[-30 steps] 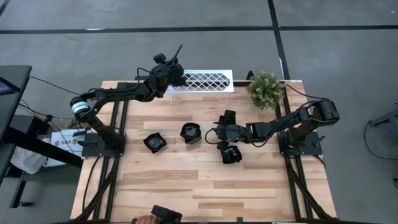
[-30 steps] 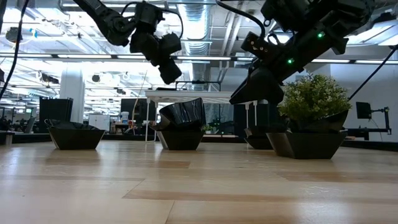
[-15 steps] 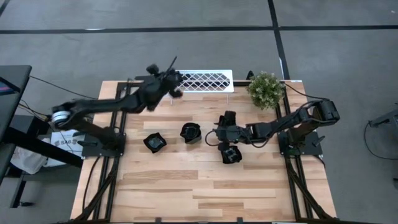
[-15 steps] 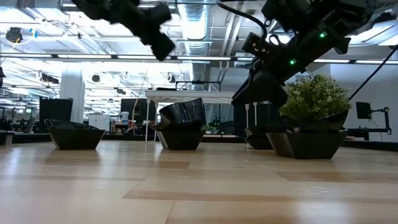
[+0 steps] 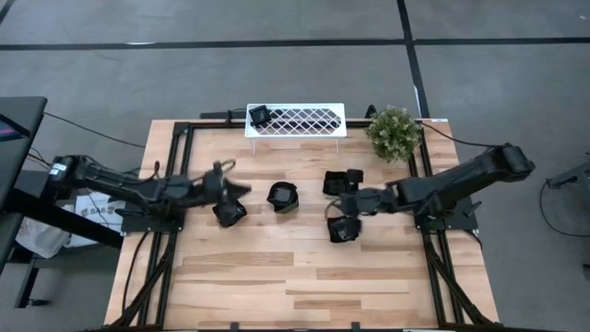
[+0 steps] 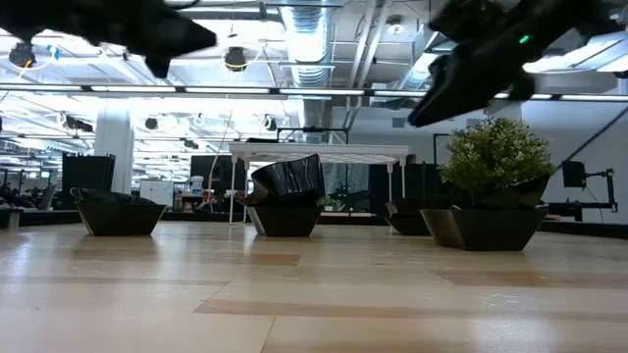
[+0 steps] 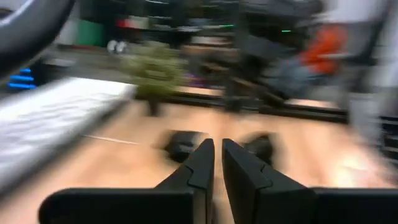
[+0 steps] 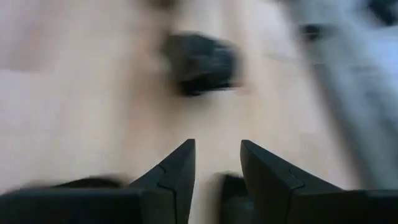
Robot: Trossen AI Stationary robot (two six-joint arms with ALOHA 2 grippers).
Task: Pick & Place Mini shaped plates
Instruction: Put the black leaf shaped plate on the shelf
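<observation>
Several mini black plates lie on the wooden table: one [image 5: 230, 212] near the left gripper, one [image 5: 283, 196] at mid-table where the low view shows a tilted dish [image 6: 289, 176] leaning on a lower one, a pair [image 5: 343, 181], and one [image 5: 342, 229] below the right gripper. Another plate [image 5: 259, 115] sits on the left end of the white rack [image 5: 304, 120]. My left gripper [image 5: 238, 187] hovers above and just beyond the leftmost plate, shut and empty [image 7: 217, 155]. My right gripper [image 5: 339, 206] hangs between the pair and the near plate, open and empty [image 8: 217, 158].
A potted green plant [image 5: 394, 132] stands at the far right corner beside the rack. Black frame rails [image 5: 180, 184] run along the table's left and right sides. Bare wood [image 5: 295, 286] fills the near half of the table.
My left gripper has swung away from the rack at the far edge, back toward the near left, down to the leftmost plate; a black plate stays on the rack's left end. My right gripper has risen and drawn a little toward the table's right.
</observation>
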